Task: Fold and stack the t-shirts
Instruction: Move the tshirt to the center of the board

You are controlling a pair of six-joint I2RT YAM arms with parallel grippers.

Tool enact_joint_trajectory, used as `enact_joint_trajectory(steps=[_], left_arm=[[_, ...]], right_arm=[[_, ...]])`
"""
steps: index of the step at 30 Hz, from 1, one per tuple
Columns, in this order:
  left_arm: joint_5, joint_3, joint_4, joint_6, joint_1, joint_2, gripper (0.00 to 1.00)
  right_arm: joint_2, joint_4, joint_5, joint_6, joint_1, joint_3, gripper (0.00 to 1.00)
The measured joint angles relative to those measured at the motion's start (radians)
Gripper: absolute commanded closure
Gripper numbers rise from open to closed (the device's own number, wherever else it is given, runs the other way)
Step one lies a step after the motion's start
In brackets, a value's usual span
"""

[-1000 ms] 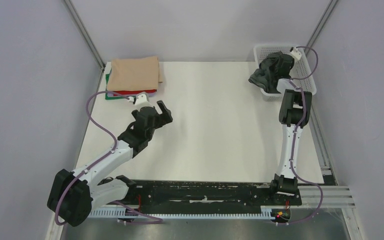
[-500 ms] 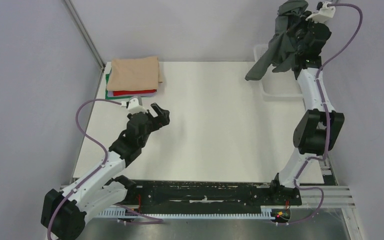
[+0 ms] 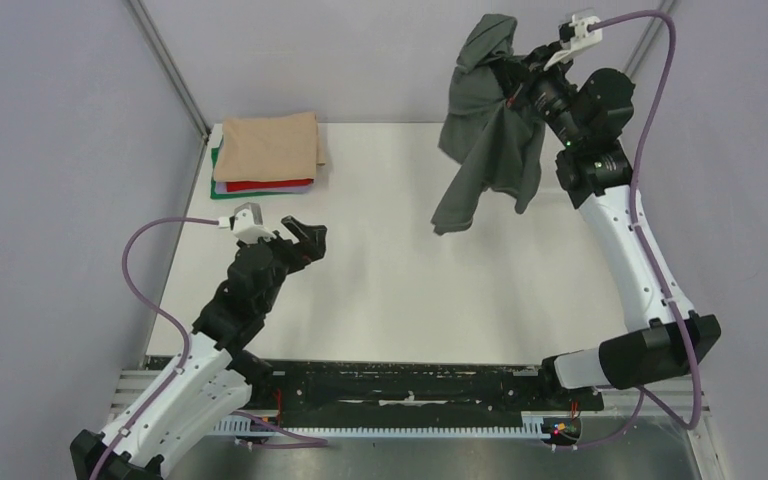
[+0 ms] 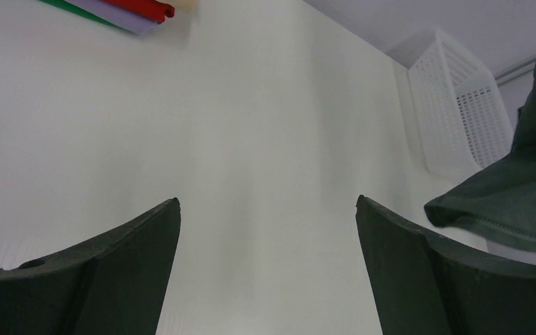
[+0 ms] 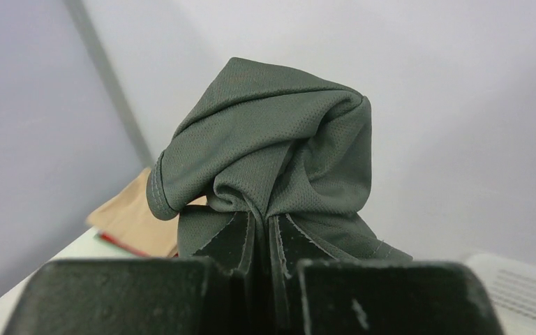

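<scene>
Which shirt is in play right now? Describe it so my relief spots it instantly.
Look above the far right of the white table, where the right gripper is raised. Hanging from it is the dark grey t-shirt, crumpled and airborne, unlike the folded stack lying far left.

The right hand (image 5: 263,234) is pinched tight, its tips buried in the folds of the grey shirt (image 3: 490,150). From overhead, that hanging shirt blocks the basket (image 4: 453,105). Under the tan shirt (image 3: 270,147), only thin edges of the red shirt, the lavender shirt and the green shirt (image 3: 218,191) show. The left wrist view clips the grey shirt at its right edge.
</scene>
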Motion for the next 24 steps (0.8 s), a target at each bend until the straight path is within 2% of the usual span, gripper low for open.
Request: enact_joint_trajectory(steps=[9,15,24], left_arm=[[0.0,0.0,-0.086,-0.032,0.0,-0.089,0.0],[0.002,0.0,-0.121,-0.039,0.0,-0.103,0.0],[0.017,0.0,-0.134,-0.039,0.0,-0.093,0.0]], right_arm=[[-0.189,0.032,-0.071,0.121,0.219,-0.288,1.0],[-0.224,0.047,-0.074,0.159,0.351,-0.396,1.0],[-0.227,0.064,-0.042,0.189,0.389,-0.459,1.0]])
